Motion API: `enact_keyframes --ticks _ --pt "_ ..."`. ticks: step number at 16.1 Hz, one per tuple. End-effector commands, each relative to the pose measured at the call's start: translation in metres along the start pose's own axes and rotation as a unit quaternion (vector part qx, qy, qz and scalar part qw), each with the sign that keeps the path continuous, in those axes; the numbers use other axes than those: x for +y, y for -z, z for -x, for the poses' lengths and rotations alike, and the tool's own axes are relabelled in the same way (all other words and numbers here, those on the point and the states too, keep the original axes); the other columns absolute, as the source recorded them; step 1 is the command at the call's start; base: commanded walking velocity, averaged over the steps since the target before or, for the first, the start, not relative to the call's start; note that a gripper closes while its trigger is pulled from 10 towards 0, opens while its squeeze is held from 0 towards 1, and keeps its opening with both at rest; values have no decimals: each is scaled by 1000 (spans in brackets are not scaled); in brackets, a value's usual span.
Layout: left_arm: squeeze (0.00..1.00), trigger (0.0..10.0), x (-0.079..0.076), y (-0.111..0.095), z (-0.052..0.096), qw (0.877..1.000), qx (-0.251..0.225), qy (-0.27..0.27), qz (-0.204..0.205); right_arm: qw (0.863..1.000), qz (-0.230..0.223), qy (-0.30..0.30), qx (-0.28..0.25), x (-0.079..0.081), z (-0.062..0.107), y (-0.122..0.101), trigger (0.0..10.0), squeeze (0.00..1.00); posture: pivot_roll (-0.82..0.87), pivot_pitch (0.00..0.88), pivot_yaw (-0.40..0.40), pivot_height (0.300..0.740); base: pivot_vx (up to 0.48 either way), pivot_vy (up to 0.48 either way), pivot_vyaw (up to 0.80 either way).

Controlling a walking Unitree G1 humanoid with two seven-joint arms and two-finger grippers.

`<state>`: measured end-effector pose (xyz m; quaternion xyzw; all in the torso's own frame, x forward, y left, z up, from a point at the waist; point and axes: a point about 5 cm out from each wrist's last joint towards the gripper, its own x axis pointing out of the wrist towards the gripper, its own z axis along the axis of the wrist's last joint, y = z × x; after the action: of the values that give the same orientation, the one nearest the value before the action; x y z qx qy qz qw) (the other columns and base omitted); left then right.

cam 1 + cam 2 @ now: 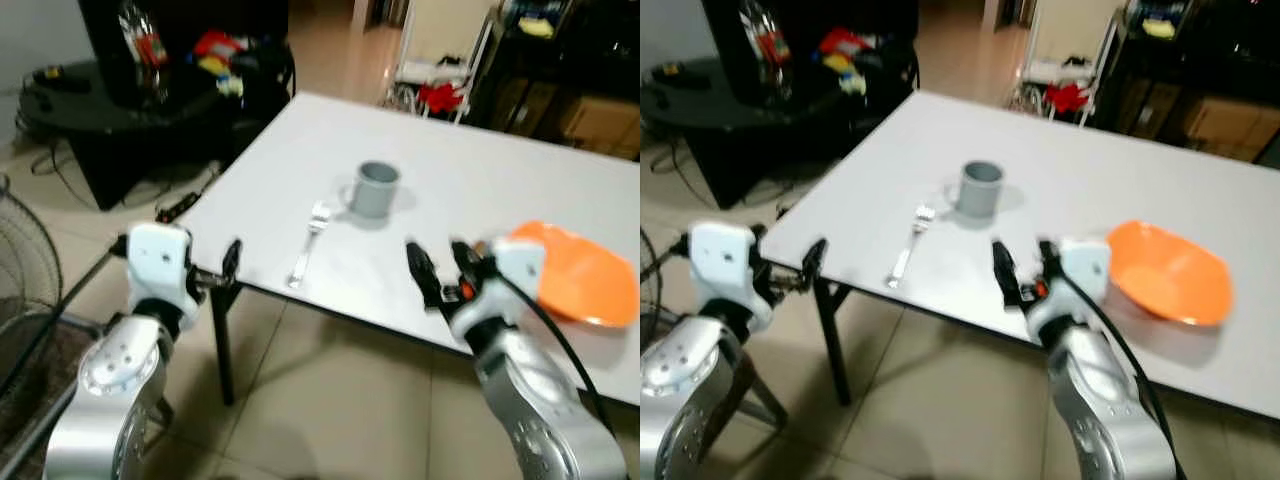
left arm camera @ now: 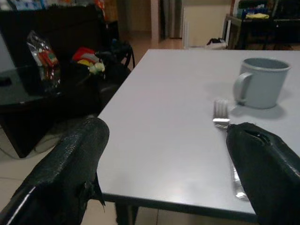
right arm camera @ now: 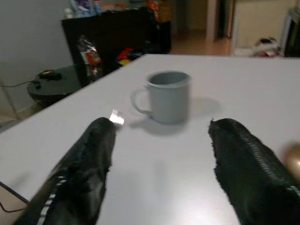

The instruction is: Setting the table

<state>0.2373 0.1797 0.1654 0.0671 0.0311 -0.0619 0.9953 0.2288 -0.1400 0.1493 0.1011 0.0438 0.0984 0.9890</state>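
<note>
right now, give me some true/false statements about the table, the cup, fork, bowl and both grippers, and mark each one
1. The grey mug stands upright on the white table. True.
2. The fork lies inside the orange bowl. False: it lies flat on the table beside the mug, apart from the bowl.
3. The right gripper is shut on the mug. False: its fingers are open and empty, short of the mug, above the table's near edge.
4. The left gripper is open, near the table's corner. True.
5. The orange bowl sits to the robot's right of the mug. True.
6. The mug is tipped on its side. False: it is upright, with its open top facing up.
</note>
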Motion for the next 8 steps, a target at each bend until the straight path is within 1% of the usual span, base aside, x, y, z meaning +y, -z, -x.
enact_keyframes --ticks 1,2,3,5,6,8 --pt "0 10000 1 -4 -1 1000 -3 -3 -13 1000 -8 -10 -11 2 -1 -3 10000 1000 146 0 -52 740 0 -480 0" --pt "0 10000 0 -7 -2 999 -9 11 -30 1000 -15 -15 -9 2 -1 -2 10000 1000 150 0 -55 740 0 0 800" --pt "0 10000 1 -7 -2 999 -5 13 -42 1000 -17 -22 -5 4 -2 0 10000 1000 155 0 -55 740 0 0 800" --pt "0 10000 2 -7 -3 999 -5 12 -39 999 -11 -31 -1 6 -2 2 10000 1000 155 0 -55 740 0 0 800" --pt "0 10000 0 -7 -5 999 -5 20 -39 999 -8 -36 2 8 -1 4 10000 1000 153 0 -42 740 0 0 800" --pt "0 10000 0 -7 -6 998 -3 27 -49 999 -3 -40 8 9 0 5 10000 1000 153 0 -42 740 0 0 800"
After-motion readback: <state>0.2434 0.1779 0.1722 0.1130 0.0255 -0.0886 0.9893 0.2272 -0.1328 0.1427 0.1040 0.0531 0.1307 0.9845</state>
